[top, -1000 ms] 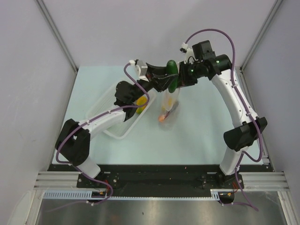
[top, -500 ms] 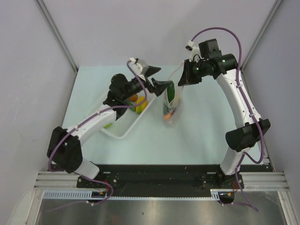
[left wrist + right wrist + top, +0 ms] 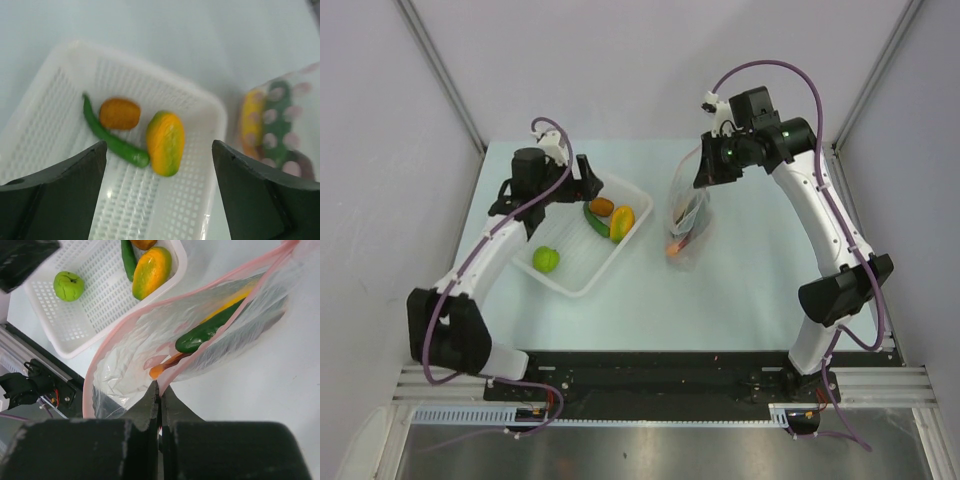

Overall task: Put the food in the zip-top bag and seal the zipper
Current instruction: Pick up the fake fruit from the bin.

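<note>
My right gripper (image 3: 703, 176) (image 3: 160, 385) is shut on the pink-red zipper (image 3: 171, 374) of the clear zip-top bag (image 3: 688, 215) (image 3: 125, 355) and holds its mouth up and open. Inside lie a green cucumber (image 3: 210, 332), a yellow piece (image 3: 235, 299) and an orange piece (image 3: 160, 369). My left gripper (image 3: 582, 176) (image 3: 159, 146) is open and empty above the white tray (image 3: 570, 285) (image 3: 150, 70). The tray holds a lime-green ball (image 3: 546, 259), a yellow-orange piece (image 3: 165, 142), a slim green piece (image 3: 107, 135) and an orange-brown piece (image 3: 119, 113).
Grey walls close in the pale table on the left, back and right. A black rail (image 3: 650, 375) with both arm bases runs along the near edge. The bag stands just right of the tray's right rim (image 3: 181, 260).
My left gripper has let go of the cucumber at the bag's mouth and swung back left over the tray. The cucumber now lies in the bag. My right gripper still holds the bag.
</note>
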Tool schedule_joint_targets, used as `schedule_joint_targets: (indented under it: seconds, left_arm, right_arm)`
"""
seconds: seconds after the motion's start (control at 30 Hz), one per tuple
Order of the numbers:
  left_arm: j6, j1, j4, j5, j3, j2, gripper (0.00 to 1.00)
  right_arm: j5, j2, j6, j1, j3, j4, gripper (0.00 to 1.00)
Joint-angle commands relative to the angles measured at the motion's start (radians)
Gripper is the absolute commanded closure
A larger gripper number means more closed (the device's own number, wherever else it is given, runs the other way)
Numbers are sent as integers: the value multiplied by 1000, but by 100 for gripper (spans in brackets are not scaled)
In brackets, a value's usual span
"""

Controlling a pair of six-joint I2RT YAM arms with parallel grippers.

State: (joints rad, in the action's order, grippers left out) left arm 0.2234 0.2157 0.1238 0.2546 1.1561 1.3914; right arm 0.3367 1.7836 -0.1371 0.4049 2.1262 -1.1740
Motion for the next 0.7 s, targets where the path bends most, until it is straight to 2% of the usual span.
schedule_joint_targets:
  seconds: [0.0, 0.07, 0.1, 0.2, 0.4, 0.57, 0.67]
  left_arm:
    - [247, -16, 250, -152, 48, 118, 12]
    - [254, -10, 217, -134, 40, 167, 15]
    - [223, -6, 150, -117, 21, 175, 18]
    - [170, 5, 32, 0, 2, 224, 20]
    - [122, 25, -1, 152, 79, 389, 16]
    - [99, 62, -19, 147, 111, 463, 10]
    - [96, 82, -21, 138, 128, 503, 10]
  right_arm:
    - [-11, -26, 16, -1, 18, 19, 100]
    - [-8, -21, 14, 0, 17, 20, 100]
    - [-7, -21, 14, -1, 15, 20, 100]
    - [-8, -18, 17, -1, 11, 20, 100]
    - [-2, -15, 18, -3, 9, 20, 100]
    - [8, -13, 17, -8, 12, 23, 100]
    - [13, -9, 14, -8, 20, 27, 100]
